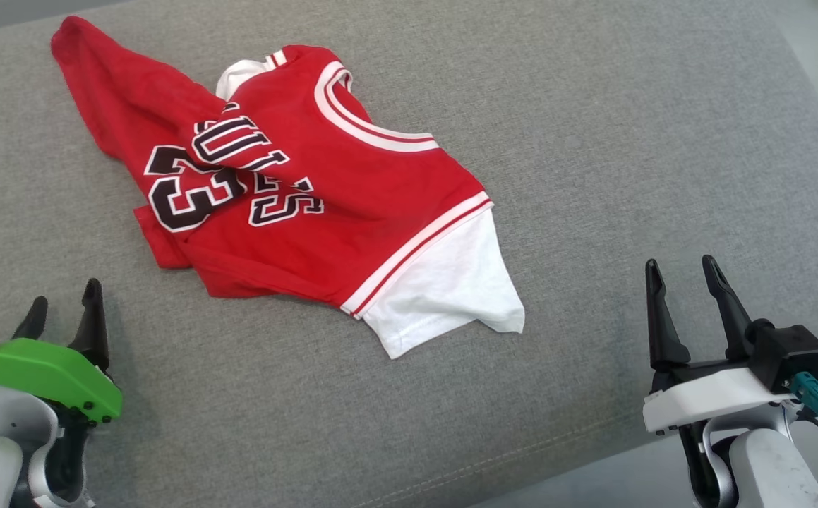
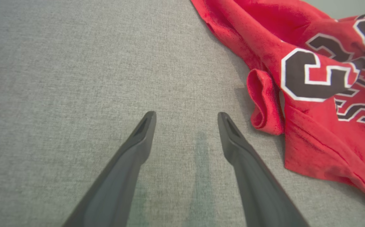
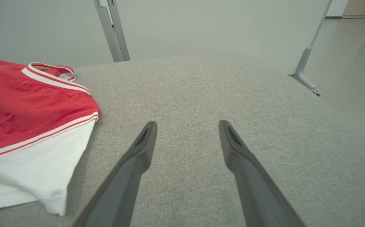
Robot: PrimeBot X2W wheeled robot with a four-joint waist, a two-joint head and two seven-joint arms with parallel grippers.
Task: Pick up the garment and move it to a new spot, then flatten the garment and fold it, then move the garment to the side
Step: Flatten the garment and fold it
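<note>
- I am holding my left pincer [image 1: 66, 296] at the lower left of the head view. Its two dark fingers are spread wide and gripping nothing, with the tips hovering over bare fabric.
- My right pincer [image 1: 682, 271] is waiting at the lower right, likewise gaping and empty, well apart from the cloth.
- The red basketball jersey [image 1: 352, 212] is lying crumpled across the upper left and centre of the head view on the grey upholstered cushion [image 1: 627, 127]. Its black-and-white lettering [image 1: 232, 176] is buckling over a fold, and a white sleeve [image 1: 444, 296] is pointing toward the lower centre.
- In my left wrist view the jersey is filling the upper right. A rolled red edge [image 2: 264, 101] is sitting just beside one of my fingers, not touching it.
- In my right wrist view the white sleeve and striped trim are lying at the left, apart from my fingers.
- I am reading this as the flattening step, because the jersey is bunched and neither pincer is holding it. I cannot tell whether this is already its new spot.
- For the next move, I am judging that both pincers need to go down to opposite sides, the left toward the rolled red edge and the right toward the white sleeve.
- Each should be closing low against the cushion on the cloth, then drawing outward gently until the lettering is lying smooth.
</note>
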